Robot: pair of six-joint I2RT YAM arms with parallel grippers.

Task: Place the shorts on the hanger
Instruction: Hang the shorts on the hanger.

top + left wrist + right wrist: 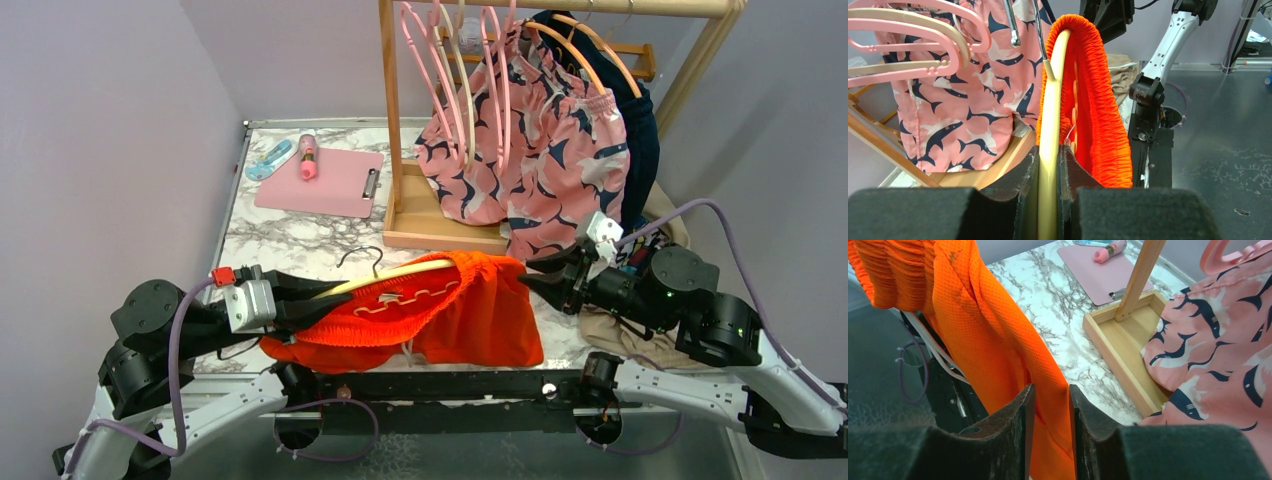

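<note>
- We hold the hanger [400, 273] in our left gripper [312, 297], at about 8 o'clock in the top view. Its two fingers are pressed tight on the pale yellow bar.
- The shorts [470, 315] are near the middle, at about 6 o'clock. Their stretchy waist is pulled over the far end of the hanger, and the rest droops below it.
- Our right gripper [530, 283] is at about 4 o'clock, at the right edge of the shorts. Orange cloth runs between its fingers. We cannot tell if they squeeze it or just sit around it.
- We think a good part is done, because one end of the hanger is inside the waist.
- What is left, we think, is to get the waist over the other end too, and then let go.
- Our left gripper sits on that other end of the bar, so it may be in the way.
- At 12 to 1 o'clock a wooden rack [392, 120] holds pink hangers [430, 70] and pink shark shorts [540, 170]. They hang close to the orange shorts and could snag.
- A pink clipboard [315, 182] lies at 11 o'clock on the table [300, 235], well apart.
- A beige cloth [620, 335] lies at 4 o'clock under our right arm.
</note>
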